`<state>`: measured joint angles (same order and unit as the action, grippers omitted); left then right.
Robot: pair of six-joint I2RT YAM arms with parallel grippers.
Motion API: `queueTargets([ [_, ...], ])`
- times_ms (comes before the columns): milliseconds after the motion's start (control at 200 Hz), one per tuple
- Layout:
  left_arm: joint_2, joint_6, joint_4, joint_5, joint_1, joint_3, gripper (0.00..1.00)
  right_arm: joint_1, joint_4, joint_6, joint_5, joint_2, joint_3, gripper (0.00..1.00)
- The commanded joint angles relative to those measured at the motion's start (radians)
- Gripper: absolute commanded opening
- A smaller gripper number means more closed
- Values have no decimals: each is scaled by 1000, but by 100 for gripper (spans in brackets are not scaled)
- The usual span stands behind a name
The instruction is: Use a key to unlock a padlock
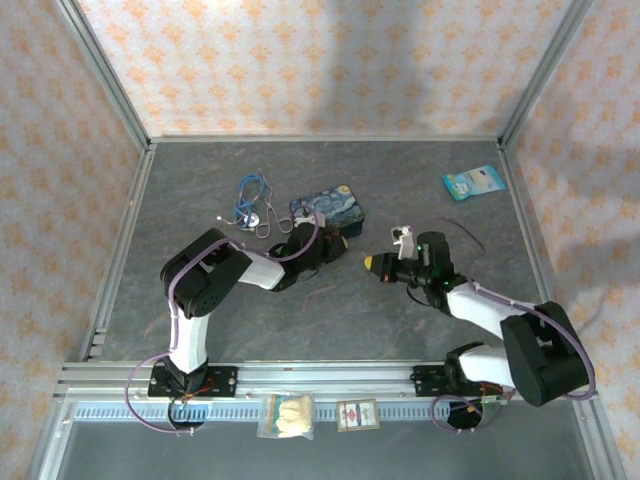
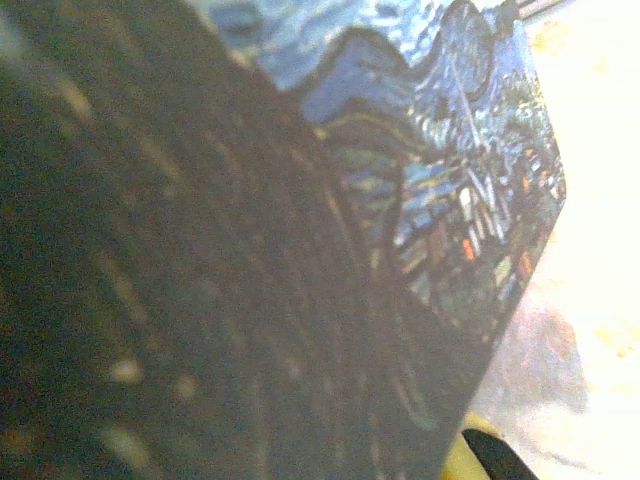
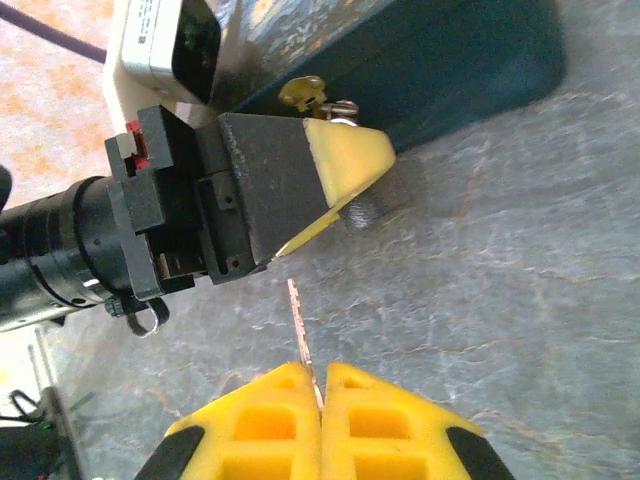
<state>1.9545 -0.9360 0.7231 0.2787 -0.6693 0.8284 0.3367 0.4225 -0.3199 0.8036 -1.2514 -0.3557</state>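
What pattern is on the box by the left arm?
A blue swirling night-sky painting covers the box, clearest in the left wrist view.

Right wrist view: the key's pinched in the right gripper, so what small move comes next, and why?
Probably ease the key forward toward the padlock, lining up its tip. The right gripper pinches the key, its blade short of the padlock's dark body, which the left gripper seems to clamp beside the blue box. I cannot see the keyhole.

The key (image 3: 298,320), a thin pale blade, stands pinched in the right claw (image 3: 320,385). The padlock (image 3: 372,207), dark-bodied, sits in the left claw (image 3: 358,195) against the blue box (image 3: 450,60).
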Motion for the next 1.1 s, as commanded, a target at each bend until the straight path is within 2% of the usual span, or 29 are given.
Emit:
queueTargets([
  [0, -39, -100, 165, 110, 23, -31, 0, -4, 229, -78, 109, -26, 31, 0],
  [120, -80, -130, 216, 149, 30, -35, 0, -4, 375, -144, 201, -109, 46, 0],
  [295, -101, -142, 235, 177, 29, -23, 0, -11, 451, -174, 275, -239, 18, 0],
  [1096, -97, -197, 323, 212, 25, -63, 0, -56, 499, -179, 287, -327, -35, 0],
])
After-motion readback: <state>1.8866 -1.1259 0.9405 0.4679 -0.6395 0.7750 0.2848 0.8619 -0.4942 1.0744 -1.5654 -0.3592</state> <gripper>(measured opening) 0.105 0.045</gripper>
